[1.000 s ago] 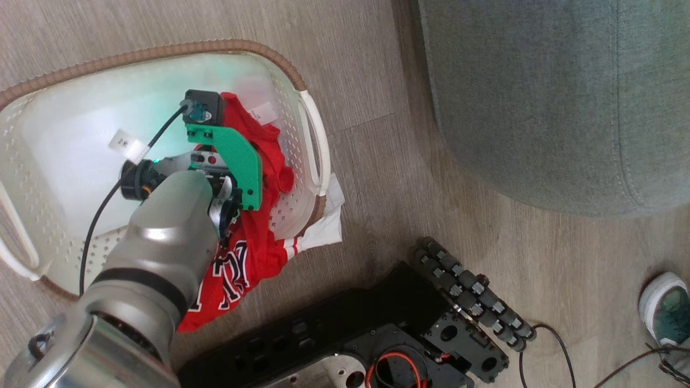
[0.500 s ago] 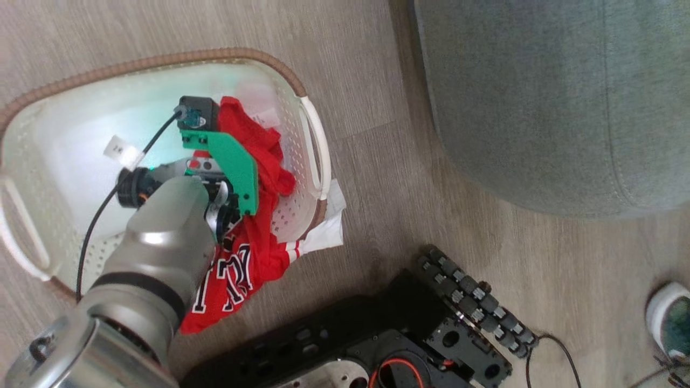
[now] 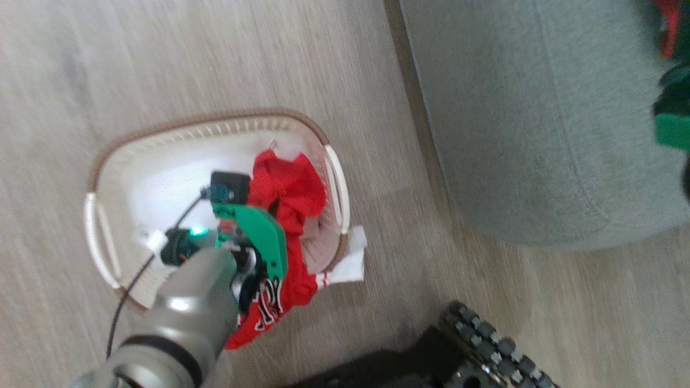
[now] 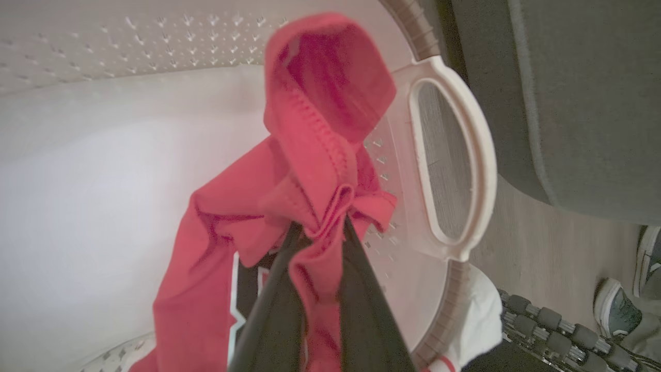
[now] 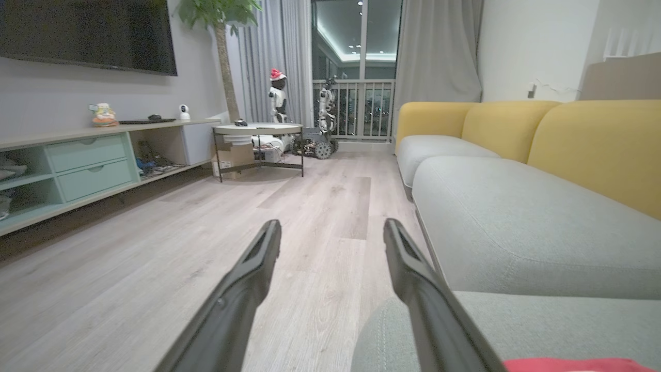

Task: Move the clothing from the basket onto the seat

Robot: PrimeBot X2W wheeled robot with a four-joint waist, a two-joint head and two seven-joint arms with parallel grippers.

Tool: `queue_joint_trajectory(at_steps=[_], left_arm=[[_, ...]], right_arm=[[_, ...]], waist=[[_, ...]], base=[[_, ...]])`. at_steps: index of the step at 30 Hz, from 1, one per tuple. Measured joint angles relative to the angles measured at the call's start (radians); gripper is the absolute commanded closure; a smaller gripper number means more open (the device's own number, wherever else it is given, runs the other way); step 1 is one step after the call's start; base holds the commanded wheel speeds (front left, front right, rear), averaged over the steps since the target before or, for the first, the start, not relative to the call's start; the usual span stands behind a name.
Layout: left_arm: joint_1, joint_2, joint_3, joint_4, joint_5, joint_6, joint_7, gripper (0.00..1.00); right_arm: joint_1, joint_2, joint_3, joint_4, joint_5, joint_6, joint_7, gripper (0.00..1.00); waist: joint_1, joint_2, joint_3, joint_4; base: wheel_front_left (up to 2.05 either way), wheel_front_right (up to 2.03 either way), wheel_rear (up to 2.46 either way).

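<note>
Left gripper (image 4: 320, 226), lower centre, clamped a thin red jersey (image 4: 310, 129) fold; right gripper (image 5: 330, 230) gaped, empty. Hem draped over basket (image 3: 215, 119) rim could snag.

We see a left forearm (image 3: 197, 307) in smooth silver-grey, rounded, ringed by a black band (image 3: 161, 350) at its near end. At its wrist we find a bright green bracket (image 3: 267, 240) carrying a small black camera box (image 3: 230, 186). A thin black cable (image 3: 191, 211) runs from the box, near a lit green lamp (image 3: 198, 230). The left gripper (image 4: 319, 227) and the right gripper (image 5: 331, 223) each have two long, dark, tapering fingers. Near right, we note a black wheel (image 3: 496, 345) of grey-tipped rollers.
</note>
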Motion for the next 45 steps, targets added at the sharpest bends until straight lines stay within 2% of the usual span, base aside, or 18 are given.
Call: queue_joint_trajectory(at_steps=[10,17,21,28,29,36,41,45], left_arm=[[0.15,-0.001,-0.1,-0.073,-0.002,-0.016,-0.107,1.0],[0.208,-0.002,-0.097,-0.135,-0.005,-0.02,-0.138,1.0],[0.236,0.012,-0.053,-0.231,0.045,-0.018,-0.138,1.0],[0.304,0.095,0.029,-0.468,0.145,0.042,-0.138,1.0],[0.309,0.124,0.037,-0.542,0.168,0.066,-0.138,1.0],[0.304,0.229,0.064,-0.799,0.22,0.158,-0.117,1.0],[0.274,0.291,0.067,-0.951,0.242,0.194,-0.063,1.0],[0.228,0.311,0.085,-1.006,0.262,0.21,-0.037,1.0]], right_arm=[[0.16,-0.001,0.049,0.072,-0.036,0.0,0.0,0.0],[0.283,0.005,0.066,0.121,-0.063,0.0,0.0,0.0],[0.343,0.016,0.067,0.139,-0.08,0.0,0.0,0.0],[0.423,0.041,0.072,0.153,-0.098,0.0,0.0,0.0],[0.44,0.044,0.072,0.156,-0.102,0.0,0.0,0.0],[0.464,0.071,0.082,0.166,-0.106,0.0,0.0,0.0],[0.473,0.077,0.097,0.169,-0.114,0.0,0.0,0.0],[0.485,0.079,0.109,0.175,-0.114,0.0,0.0,0.0]], waist=[[0.0,0.0,-0.263,0.07],[-0.0001,0.0,-0.447,0.129],[-0.0001,0.0,-0.541,0.164],[-0.0001,0.0,-0.66,0.222],[-0.0001,0.0,-0.681,0.237],[-0.0001,0.0,-0.724,0.266],[-0.0001,0.0,-0.738,0.265],[-0.0001,0.0,-0.742,0.265]], base=[[0.0,0.0,0.0],[0.0,0.0,0.0],[0.0,0.0,0.0],[0.0,0.0,0.0],[0.0,0.0,0.0],[0.0,0.0,0.0],[0.0,0.0,0.0],[0.0,0.0,0.0]])
